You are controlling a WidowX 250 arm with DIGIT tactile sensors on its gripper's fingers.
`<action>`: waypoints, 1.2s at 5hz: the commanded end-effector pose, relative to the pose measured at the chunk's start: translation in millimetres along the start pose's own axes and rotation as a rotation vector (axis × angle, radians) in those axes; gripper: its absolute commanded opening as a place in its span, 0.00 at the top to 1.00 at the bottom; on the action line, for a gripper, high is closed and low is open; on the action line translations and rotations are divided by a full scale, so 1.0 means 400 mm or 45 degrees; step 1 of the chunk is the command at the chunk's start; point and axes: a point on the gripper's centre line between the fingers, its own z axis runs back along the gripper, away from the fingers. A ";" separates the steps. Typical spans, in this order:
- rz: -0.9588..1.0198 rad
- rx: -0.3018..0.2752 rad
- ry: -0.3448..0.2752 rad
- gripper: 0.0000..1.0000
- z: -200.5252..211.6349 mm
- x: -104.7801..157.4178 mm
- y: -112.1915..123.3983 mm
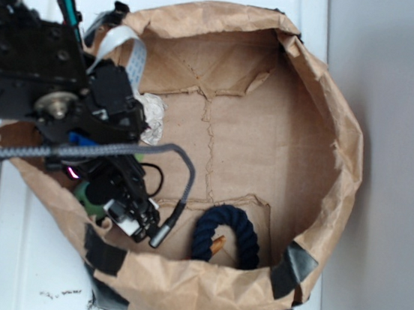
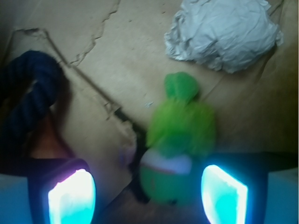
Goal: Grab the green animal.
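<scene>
While spread wide, hand (image 2: 147, 196) hovers over green animal (image 2: 180, 140), toy between fingers (image 2: 223, 193), nothing gripped.

One green animal (image 2: 180, 149); one rope ring (image 1: 226, 235); one white wad (image 2: 224, 32)

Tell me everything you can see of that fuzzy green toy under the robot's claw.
The green animal is a small lime-green plush with shaggy fur, a smoother rounded green knob at one end and a pale band across its lower body. It lies on the brown paper floor, between the two glowing fingers of the open gripper, touching neither. The crumpled white wad lies beyond it, apart. The exterior view hides it almost entirely.
</scene>
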 end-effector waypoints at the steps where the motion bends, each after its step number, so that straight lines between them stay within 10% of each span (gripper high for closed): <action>1: -0.060 -0.003 -0.090 0.00 -0.021 0.007 -0.005; 6: -0.169 0.085 -0.162 0.00 -0.139 -0.039 -0.009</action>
